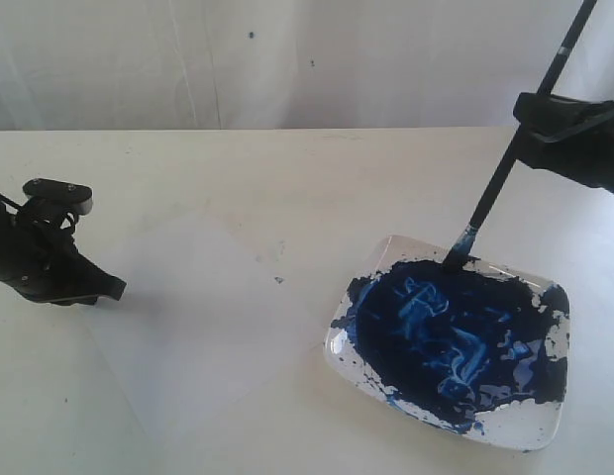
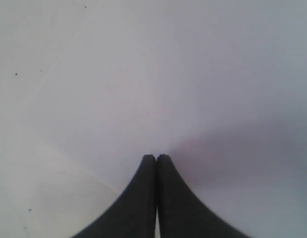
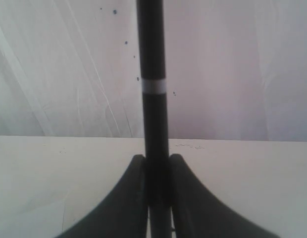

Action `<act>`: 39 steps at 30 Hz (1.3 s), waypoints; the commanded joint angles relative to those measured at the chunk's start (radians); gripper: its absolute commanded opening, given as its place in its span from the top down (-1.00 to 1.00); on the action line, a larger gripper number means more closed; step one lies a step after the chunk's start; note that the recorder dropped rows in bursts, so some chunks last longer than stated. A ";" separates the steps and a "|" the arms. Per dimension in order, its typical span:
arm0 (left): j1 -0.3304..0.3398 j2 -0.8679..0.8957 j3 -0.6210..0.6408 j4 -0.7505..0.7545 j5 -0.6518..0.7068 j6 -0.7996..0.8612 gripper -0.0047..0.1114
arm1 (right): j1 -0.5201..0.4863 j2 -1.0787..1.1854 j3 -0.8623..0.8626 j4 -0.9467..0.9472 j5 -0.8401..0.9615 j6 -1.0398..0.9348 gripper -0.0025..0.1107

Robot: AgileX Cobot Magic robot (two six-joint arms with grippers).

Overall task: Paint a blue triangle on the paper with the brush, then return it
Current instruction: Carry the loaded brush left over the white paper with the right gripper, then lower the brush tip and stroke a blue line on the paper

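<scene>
One brush (image 1: 496,188) gripped by right tool (image 3: 156,160), tip in one dish (image 1: 526,424), one paper (image 1: 198,317), left tool (image 2: 156,157) clenched empty

Light: bright, even, diffuse; the white table (image 1: 317,168) washes out, and the paper (image 1: 203,317) barely separates from it. Shadows: faint, with one soft grey patch beside the left gripper (image 2: 156,157) in its wrist view. Sharpness: all views slightly soft, the wrist views softest.
</scene>
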 commanded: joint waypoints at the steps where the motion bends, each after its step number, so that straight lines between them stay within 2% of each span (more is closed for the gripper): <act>1: -0.005 -0.003 -0.003 -0.014 0.011 0.002 0.92 | -0.005 -0.008 -0.002 -0.032 -0.085 0.004 0.84; 6: -0.005 -0.003 -0.003 -0.014 0.011 0.002 0.92 | -0.003 -0.008 -0.002 -0.071 -0.288 0.004 0.84; 11: -0.005 -0.003 -0.003 -0.014 0.011 0.002 0.92 | 0.033 -0.008 -0.018 -0.090 -0.318 0.004 0.84; 22: -0.005 -0.003 -0.003 -0.014 0.003 0.002 0.92 | 0.296 0.093 -0.206 -0.134 -0.291 -0.018 0.84; 32: -0.005 -0.003 -0.003 -0.014 0.003 0.002 0.92 | 0.533 0.412 -0.433 -0.127 -0.289 -0.065 0.84; 39: -0.005 -0.003 -0.003 -0.014 0.003 0.002 0.92 | 0.609 0.559 -0.563 -0.127 -0.287 -0.067 0.84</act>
